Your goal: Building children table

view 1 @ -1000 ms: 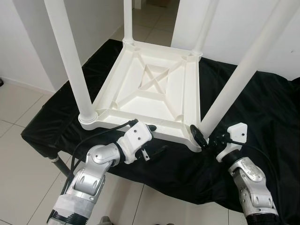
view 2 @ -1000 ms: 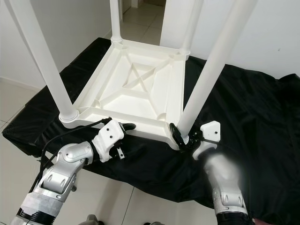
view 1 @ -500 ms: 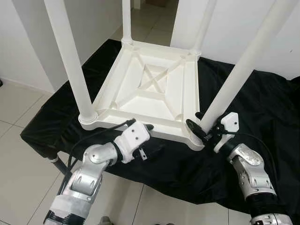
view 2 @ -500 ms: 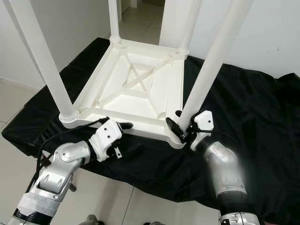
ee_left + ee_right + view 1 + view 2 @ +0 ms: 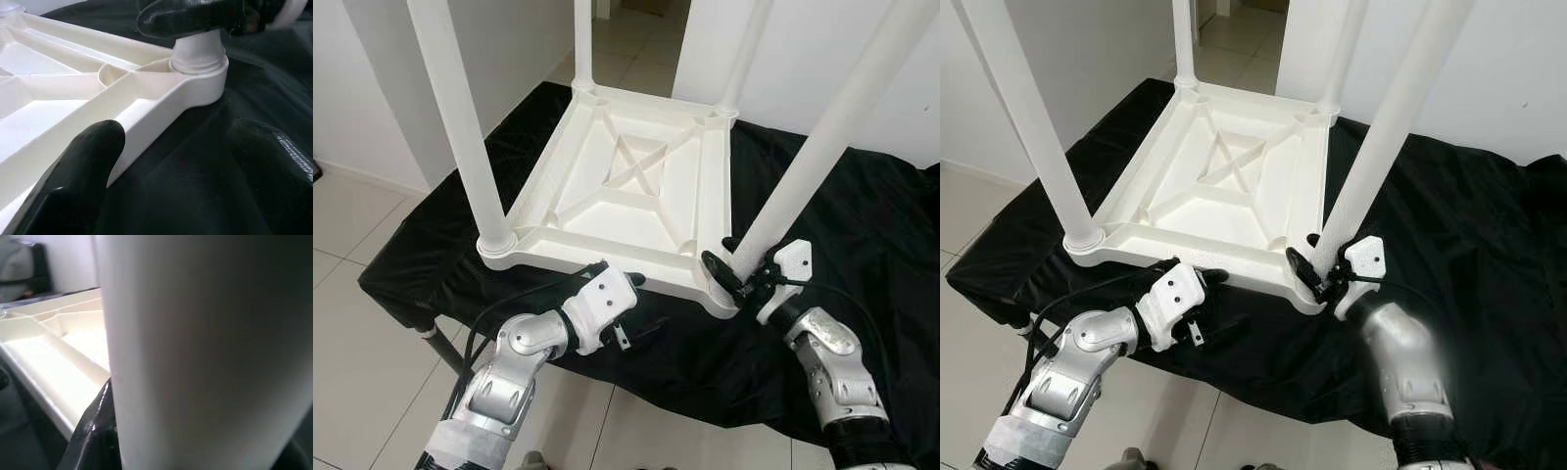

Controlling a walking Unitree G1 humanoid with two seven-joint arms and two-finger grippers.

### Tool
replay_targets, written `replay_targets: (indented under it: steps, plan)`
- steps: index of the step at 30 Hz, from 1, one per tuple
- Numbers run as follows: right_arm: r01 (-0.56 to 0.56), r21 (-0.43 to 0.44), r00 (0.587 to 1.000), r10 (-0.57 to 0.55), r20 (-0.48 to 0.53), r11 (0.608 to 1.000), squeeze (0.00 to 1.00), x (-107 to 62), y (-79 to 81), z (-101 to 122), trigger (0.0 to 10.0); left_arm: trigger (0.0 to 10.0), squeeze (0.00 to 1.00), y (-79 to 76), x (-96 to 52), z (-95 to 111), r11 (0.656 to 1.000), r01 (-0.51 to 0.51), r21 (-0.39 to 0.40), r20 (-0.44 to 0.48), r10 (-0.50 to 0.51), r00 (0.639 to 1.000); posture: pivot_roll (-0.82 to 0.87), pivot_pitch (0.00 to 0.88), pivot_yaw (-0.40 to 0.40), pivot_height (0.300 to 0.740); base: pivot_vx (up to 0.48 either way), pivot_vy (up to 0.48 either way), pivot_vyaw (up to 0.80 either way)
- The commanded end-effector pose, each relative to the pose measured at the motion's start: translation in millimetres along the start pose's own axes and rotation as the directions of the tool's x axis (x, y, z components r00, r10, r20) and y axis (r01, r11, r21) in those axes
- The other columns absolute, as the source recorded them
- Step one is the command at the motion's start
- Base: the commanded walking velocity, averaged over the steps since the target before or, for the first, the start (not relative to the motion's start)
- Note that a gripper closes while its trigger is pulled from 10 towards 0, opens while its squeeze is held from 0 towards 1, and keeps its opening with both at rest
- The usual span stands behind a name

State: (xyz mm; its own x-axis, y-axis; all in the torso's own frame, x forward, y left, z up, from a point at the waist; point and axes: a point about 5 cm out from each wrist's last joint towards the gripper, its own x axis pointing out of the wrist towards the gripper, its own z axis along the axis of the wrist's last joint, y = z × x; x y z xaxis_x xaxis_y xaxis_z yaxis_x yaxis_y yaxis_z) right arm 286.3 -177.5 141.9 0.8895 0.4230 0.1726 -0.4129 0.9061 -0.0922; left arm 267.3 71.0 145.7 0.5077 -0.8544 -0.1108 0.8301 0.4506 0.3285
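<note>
Four legs are standing in the corner sockets of the tabletop (image 5: pixel 636 186), which is lying upside down on the black cloth (image 5: pixel 862 235). The near right leg (image 5: pixel 822 137) is being clamped at its base by the right gripper (image 5: pixel 732 262). The left gripper (image 5: pixel 631 304), fingers apart, is being held at the tabletop's near edge. Seating is judged nearly done; turning upright is remaining.

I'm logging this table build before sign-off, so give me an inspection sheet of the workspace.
Surface: black cloth draped over a stand.
Job's things: white table top lies upside down on the cloth; four white legs stand in its corner sockets.
Clutter: nothing seen.
End effectors: right end effector is shut on the near right leg at its base; left end effector is open at the top's near edge.
Cables: black cable loops along the left arm.
Surroundings: white walls, tiled floor, doorway behind.
</note>
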Motion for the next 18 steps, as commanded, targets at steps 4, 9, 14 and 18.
replay_targets:
  steps: [4, 9, 14, 18]
  plan:
    - [0.23, 0.035, 0.967, -0.225, -0.12, 0.973, 0.0, -5.4, 9.9, -17.5, 10.0, 10.0, 0.0, 9.1, -1.1, -1.3, 0.992, -0.129, 0.017, -0.013, 0.129, 0.992, 0.04, 0.1, -0.059, 0.74, 0.0, 0.0, 0.0]
    - [0.395, 0.045, 0.912, -0.386, -0.143, 0.917, 0.0, -6.3, 23.5, -20.5, 10.0, 10.0, 0.0, 9.1, -0.9, -1.4, 0.991, -0.134, 0.017, -0.014, 0.134, 0.991, 0.04, 0.097, -0.065, 0.74, 0.0, 0.0, 0.0]
    - [0.53, 0.069, 0.842, -0.515, -0.164, 0.845, 0.0, -3.8, 29.5, -21.6, 10.0, 10.0, 0.0, 9.0, -0.7, -1.9, 0.99, -0.14, 0.022, -0.015, 0.14, 0.99, 0.05, 0.092, -0.075, 0.74, 0.0, 0.0, 0.0]
    - [0.591, 0.095, 0.802, -0.572, -0.17, 0.801, 0.0, 0.9, 35.2, -18.8, 10.0, 10.0, 0.0, 9.8, -1.4, -2.2, 0.988, -0.15, 0.023, -0.015, 0.15, 0.989, 0.05, 0.092, -0.075, 0.74, 0.0, 0.0, 0.0]
